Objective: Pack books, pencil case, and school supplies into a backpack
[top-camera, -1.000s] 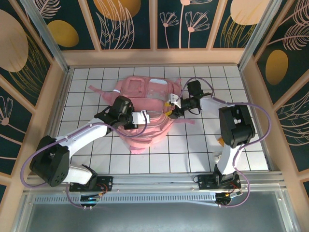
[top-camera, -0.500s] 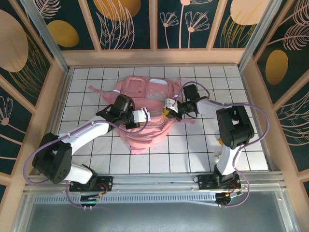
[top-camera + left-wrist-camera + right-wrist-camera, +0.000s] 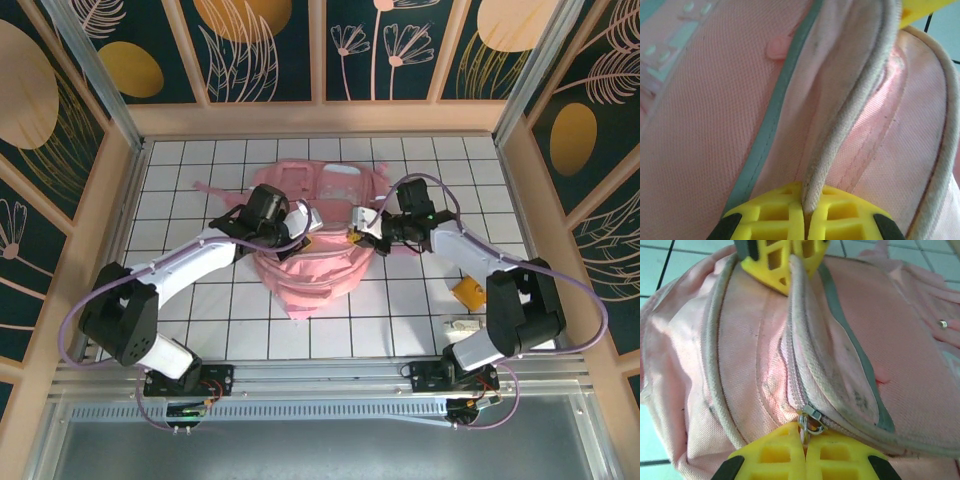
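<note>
The backpack (image 3: 310, 268) lies slumped in the middle of the table (image 3: 200, 330), a bit towards the far side, with both arms reaching in over it. The right gripper (image 3: 806, 450) is pinched tight on the small metal zip pull (image 3: 811, 421) at the right of the bag. The left gripper (image 3: 805, 220) is clamped just as narrowly on the corded seam edge (image 3: 850, 115) beside the zip track, on the bag's left. To my eye this is a zip step, one side anchoring while the other drags the slider. The pull is tiny and hangs loose on its ring, so it could slip out of the pinch the moment the pull angle strays from the track. The fabric between the two grips looks slack and puckered. If the left grip doesn't keep it taut, the slider may bunch cloth or jam on the curve. The bag is soft and nothing weighs it down, so a hard tug could simply drag it across the tiles. Off to the near right, the orange item (image 3: 468, 292) and the whitish item (image 3: 462, 325) sit on the table beside the right arm, which might brush them as it swings.
</note>
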Tool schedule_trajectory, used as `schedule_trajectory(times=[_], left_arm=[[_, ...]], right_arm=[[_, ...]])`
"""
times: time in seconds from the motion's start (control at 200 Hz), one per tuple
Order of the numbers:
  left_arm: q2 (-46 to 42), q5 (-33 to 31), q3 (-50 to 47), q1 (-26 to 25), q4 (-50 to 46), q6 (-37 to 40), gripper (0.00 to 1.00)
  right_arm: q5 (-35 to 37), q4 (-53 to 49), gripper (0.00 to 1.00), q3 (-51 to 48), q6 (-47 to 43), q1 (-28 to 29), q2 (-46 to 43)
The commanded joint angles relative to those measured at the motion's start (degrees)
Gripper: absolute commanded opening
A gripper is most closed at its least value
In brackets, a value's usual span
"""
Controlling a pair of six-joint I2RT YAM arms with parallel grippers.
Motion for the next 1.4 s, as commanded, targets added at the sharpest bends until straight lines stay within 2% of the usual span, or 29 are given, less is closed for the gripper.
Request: schedule_trajectory(times=[0.0, 0.095, 0.195, 0.27, 0.34, 0.425, 0.53, 0.55, 0.591, 0.621, 0.696, 0.761, 0.811, 0.901, 0.941, 0.986, 1.026, 1.126, 1.271, 1.391], left_arm=[[3.11, 0.71, 4.53, -0.31, 7.78, -7.48, 0.0], [4.12, 1.26, 4.78, -2.8, 8.09, -7.16, 0.0], [4.83, 1.68, 5.05, -3.83, 7.74, -7.99, 0.0], [4.77, 3.69, 5.06, -3.8, 7.52, -9.59, 0.0], [4.38, 5.4, 4.42, -3.81, 7.9, -10.22, 0.0], [3.68, 3.01, 3.58, -3.8, 7.94, -10.11, 0.0], [3.03, 1.85, 3.38, -3.62, 7.49, -9.75, 0.0], [3.05, 1.99, 3.44, -3.6, 7.48, -9.71, 0.0], [3.0, 1.69, 3.46, -3.57, 7.56, -9.85, 0.0], [3.17, 1.42, 3.62, -3.58, 7.65, -10.23, 0.0], [3.94, 1.68, 4.12, -3.48, 7.87, -10.37, 0.0], [4.32, 2.51, 4.26, -3.48, 8.79, -10.62, 0.0], [4.41, 2.35, 4.08, -3.4, 9.94, -11.24, 0.0], [4.75, 2.96, 4.61, -2.74, 11.07, -11.67, 0.0], [5.22, 3.57, 5.31, -2.42, 11.0, -11.86, 0.0], [5.63, 3.99, 6.06, -2.1, 11.15, -12.25, 0.0], [5.9, 4.21, 6.35, -2.05, 11.68, -12.56, 0.0], [6.34, 4.25, 6.54, -1.95, 13.35, -12.47, 0.0], [6.61, 5.25, 5.72, -1.91, 14.33, -8.62, 0.0], [6.61, 6.41, 4.96, -1.93, 13.77, -4.27, 0.0]], right_arm=[[-3.97, -6.86, 0.0, 1.03, -0.79, 5.76, -1.23], [-6.78, -4.48, 0.0, 2.61, 3.0, 10.52, 0.99], [-7.3, -5.16, 0.0, 5.75, 6.28, 12.15, 4.12], [-5.95, 2.69, 0.0, 4.68, 16.07, 12.88, 4.72], [-10.88, 5.68, 0.0, 3.58, 19.91, 12.8, 4.86], [-15.61, 7.12, 0.0, 2.65, 22.37, 11.65, 4.0], [-19.67, 11.83, 0.08, 0.27, 29.62, 10.13, 2.27], [-19.5, 11.6, 0.11, -0.12, 29.91, 10.17, 1.79], [-18.55, 9.99, 0.24, -0.6, 28.98, 10.21, 0.75], [-17.82, 8.26, 0.28, -0.81, 28.0, 10.22, 0.21], [-15.82, 5.06, 0.32, -0.5, 30.0, 10.15, -0.56], [-18.46, 5.22, 0.33, -1.24, 35.15, 9.21, -1.32], [-19.98, 8.92, 0.35, -2.51, 44.01, 8.26, -2.64], [-13.65, 14.98, 0.38, -4.05, 64.42, 3.84, -6.26], [-9.27, 14.29, 0.38, -4.12, 69.78, 2.84, -8.11], [0.03, 12.43, 0.43, -4.3, 75.59, 2.79, -10.66], [5.13, 11.95, 0.43, -5.15, 80.89, 2.75, -13.15], [12.17, 12.52, 0.46, -8.5, 95.66, 2.82, -18.95], [21.25, 8.01, 0.47, -8.78, 103.35, 0.7, -23.35], [19.96, 2.44, 0.49, -4.23, 103.39, -4.16, -17.67]])
